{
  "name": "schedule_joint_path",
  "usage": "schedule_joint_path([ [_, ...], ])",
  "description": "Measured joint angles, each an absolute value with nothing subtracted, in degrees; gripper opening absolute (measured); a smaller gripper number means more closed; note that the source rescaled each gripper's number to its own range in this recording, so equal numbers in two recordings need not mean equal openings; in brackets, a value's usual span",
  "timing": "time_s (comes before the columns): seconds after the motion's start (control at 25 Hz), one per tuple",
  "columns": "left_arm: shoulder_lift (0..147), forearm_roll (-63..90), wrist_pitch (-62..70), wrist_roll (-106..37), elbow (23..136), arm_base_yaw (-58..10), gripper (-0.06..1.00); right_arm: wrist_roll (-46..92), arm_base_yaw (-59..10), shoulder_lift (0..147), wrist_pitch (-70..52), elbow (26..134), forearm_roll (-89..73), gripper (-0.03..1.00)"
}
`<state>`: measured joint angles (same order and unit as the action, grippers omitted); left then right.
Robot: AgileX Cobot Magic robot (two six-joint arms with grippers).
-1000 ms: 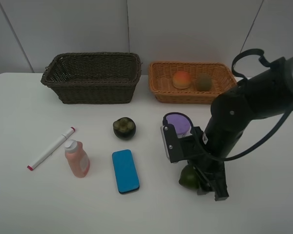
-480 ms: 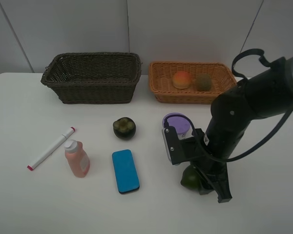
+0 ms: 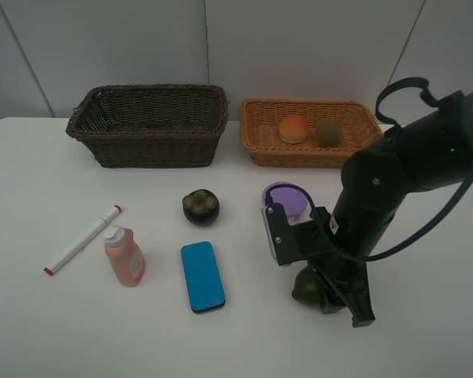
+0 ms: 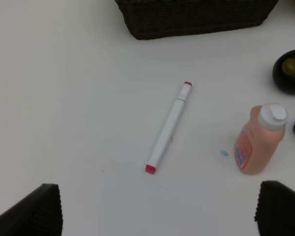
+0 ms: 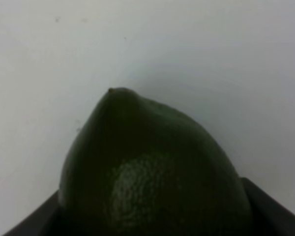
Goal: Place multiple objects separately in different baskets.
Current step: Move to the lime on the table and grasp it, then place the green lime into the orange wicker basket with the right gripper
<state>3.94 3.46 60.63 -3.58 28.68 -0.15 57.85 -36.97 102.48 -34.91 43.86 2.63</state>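
The right tool (image 3: 325, 298) straddles the green fruit (image 3: 303, 287) on the table (image 3: 102, 331).

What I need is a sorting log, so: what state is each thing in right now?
green fruit: gripped, not yet basketed.
right end effector: shut on green fruit.
left end effector: open, empty.
orange basket: holds orange-red fruit and kiwi.
dark basket: nothing visible inside.
marker: on table, unsorted.
pink bottle: on table, unsorted.
blue block: on table, unsorted.
mangosteen: on table, unsorted.
purple-lidded tub: on table, unsorted.
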Motion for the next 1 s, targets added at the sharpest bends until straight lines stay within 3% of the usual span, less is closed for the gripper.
schedule_joint_path([
  [0.52, 3.94, 3.46, 60.63, -3.58, 28.68, -0.15, 1.0, 57.85, -36.76, 91.26, -35.14, 43.94, 8.43, 0.1],
  [1.0, 3.94, 3.46, 60.63, -3.58, 28.68, -0.15, 1.0, 49.84, -26.67, 88.92, -32.29, 58.28, 8.77, 0.1],
])
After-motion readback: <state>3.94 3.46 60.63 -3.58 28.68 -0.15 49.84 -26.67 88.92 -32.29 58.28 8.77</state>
